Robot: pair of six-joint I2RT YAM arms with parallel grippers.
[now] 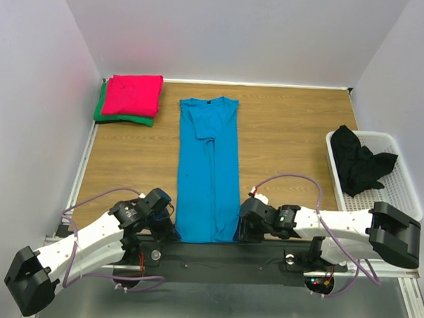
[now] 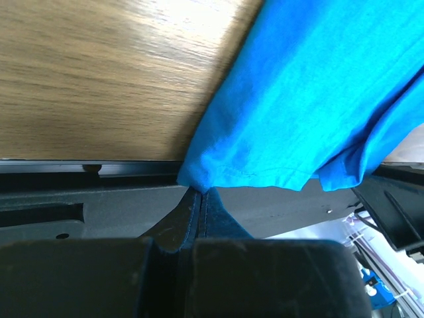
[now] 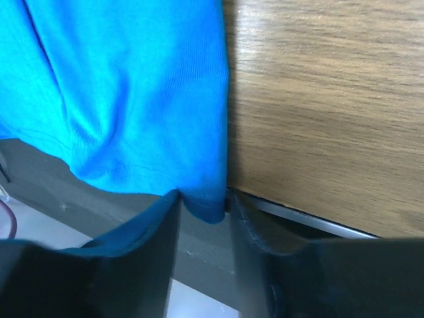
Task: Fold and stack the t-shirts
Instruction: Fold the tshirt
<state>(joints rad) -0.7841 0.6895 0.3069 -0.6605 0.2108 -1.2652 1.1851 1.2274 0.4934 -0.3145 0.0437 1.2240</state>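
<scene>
The bright blue t-shirt (image 1: 208, 166) lies as a long narrow strip down the middle of the table, collar at the far end. My left gripper (image 1: 171, 226) is shut on its near left corner; in the left wrist view the jaws (image 2: 200, 193) pinch the hem of the blue cloth (image 2: 318, 99). My right gripper (image 1: 241, 226) is at the near right corner. In the right wrist view its fingers (image 3: 204, 207) stand apart with the corner of the blue cloth (image 3: 132, 86) hanging between them. The folded pinkish red t-shirt (image 1: 132, 94) lies on the folded green one (image 1: 101, 115) at the far left.
A white mesh basket (image 1: 408, 183) stands at the right edge with a black cloth (image 1: 359, 165) in it. The shirt's near hem hangs over the table's near edge onto the black base rail (image 1: 215, 258). White walls close in the table on three sides.
</scene>
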